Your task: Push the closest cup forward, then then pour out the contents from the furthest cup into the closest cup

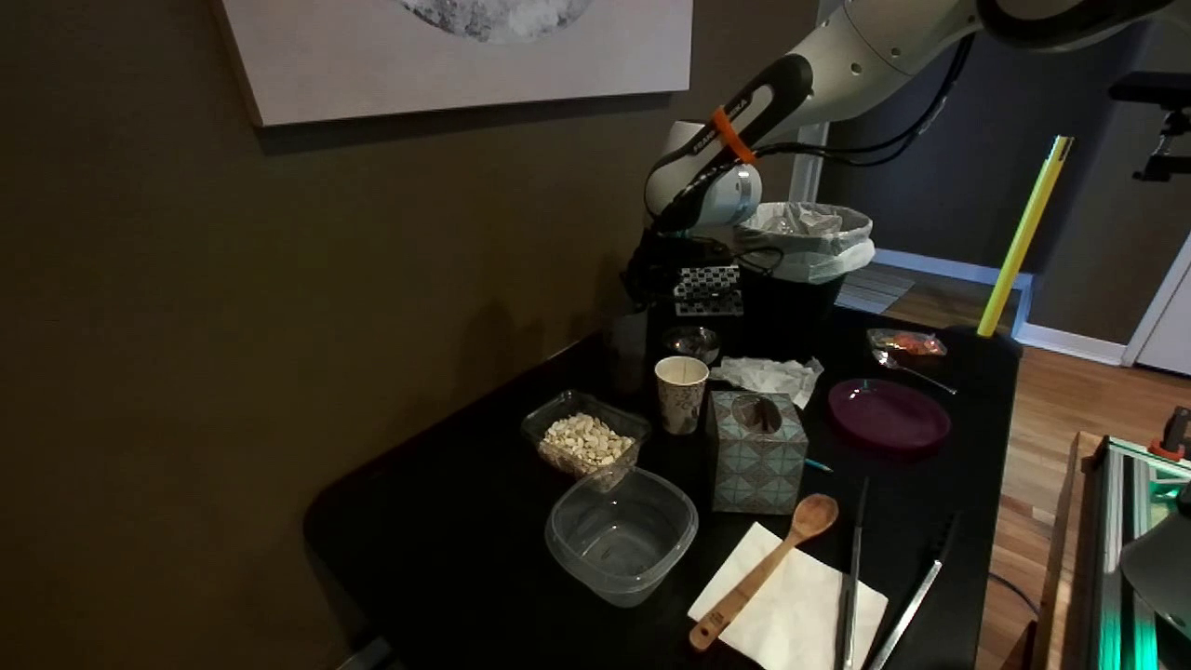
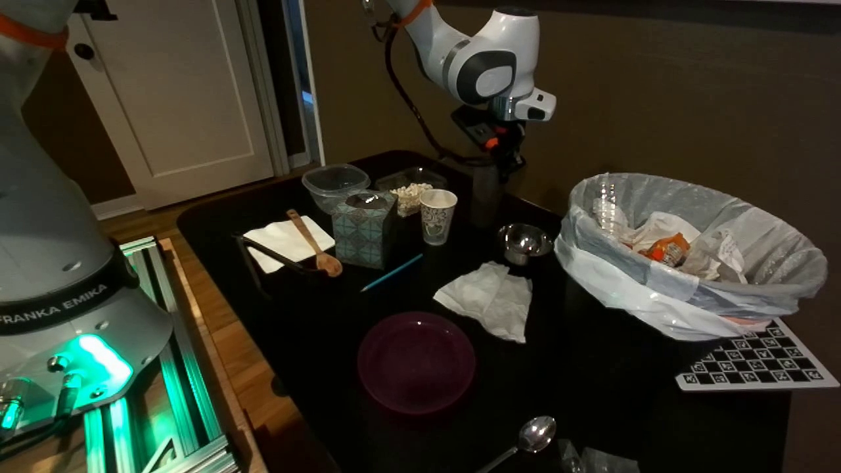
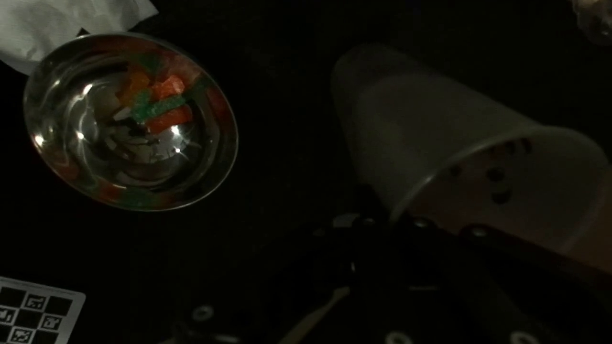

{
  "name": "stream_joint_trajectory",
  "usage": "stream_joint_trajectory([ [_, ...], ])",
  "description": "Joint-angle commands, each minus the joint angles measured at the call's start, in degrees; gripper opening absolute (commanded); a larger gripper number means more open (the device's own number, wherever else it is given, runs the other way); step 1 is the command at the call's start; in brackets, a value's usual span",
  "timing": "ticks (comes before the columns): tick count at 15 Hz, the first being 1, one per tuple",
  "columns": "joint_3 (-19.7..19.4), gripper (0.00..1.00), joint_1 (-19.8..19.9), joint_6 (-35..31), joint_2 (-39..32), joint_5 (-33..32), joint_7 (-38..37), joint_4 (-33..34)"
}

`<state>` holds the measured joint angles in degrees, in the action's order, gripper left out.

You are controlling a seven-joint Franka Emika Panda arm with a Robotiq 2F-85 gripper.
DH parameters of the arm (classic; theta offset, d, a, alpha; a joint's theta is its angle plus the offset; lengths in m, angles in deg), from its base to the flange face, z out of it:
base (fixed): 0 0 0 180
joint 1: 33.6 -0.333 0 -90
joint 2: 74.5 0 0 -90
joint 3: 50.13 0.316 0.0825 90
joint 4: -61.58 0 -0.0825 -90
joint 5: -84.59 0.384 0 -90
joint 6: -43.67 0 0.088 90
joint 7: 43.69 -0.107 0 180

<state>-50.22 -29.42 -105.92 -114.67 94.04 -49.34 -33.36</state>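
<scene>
The tall translucent cup (image 3: 420,114), the one farther from the robot's base, hangs or stands beside the wall (image 2: 486,197). My gripper (image 3: 391,223) is shut on its rim, the wall of the cup pinched between the dark fingertips. Dark spots show inside it in the wrist view; what they are I cannot tell. Whether its bottom touches the table is unclear. A patterned white paper cup (image 1: 681,395), nearer the base, stands upright on the table in both exterior views, apart from the gripper. It lies outside the wrist view.
A steel bowl (image 3: 131,124) with colourful candy sits beside the held cup. Around the paper cup are a tissue box (image 2: 364,230), a tub of pale pieces (image 1: 586,442) and crumpled paper (image 2: 489,299). A lined bin (image 2: 690,263) and purple plate (image 2: 417,361) are also nearby.
</scene>
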Motion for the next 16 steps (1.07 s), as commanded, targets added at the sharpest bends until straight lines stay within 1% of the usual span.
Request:
stream_joint_trajectory([
  [1, 0.93, 0.01, 1.61, -1.04, 3.82, 0.54, 3.01, -3.71],
  [4, 1.88, 0.01, 2.52, -2.61, 5.84, 0.79, 6.13, -5.78],
  [9, 4.23, 0.01, 3.82, -3.79, 11.48, 0.49, 13.58, -11.8],
  [12, 3.84, 0.01, 3.44, -3.14, 14.96, -1.04, 16.92, -14.78],
  [16, 2.0, 0.01, 2.45, -3.18, 18.45, -4.5, 18.26, -17.79],
])
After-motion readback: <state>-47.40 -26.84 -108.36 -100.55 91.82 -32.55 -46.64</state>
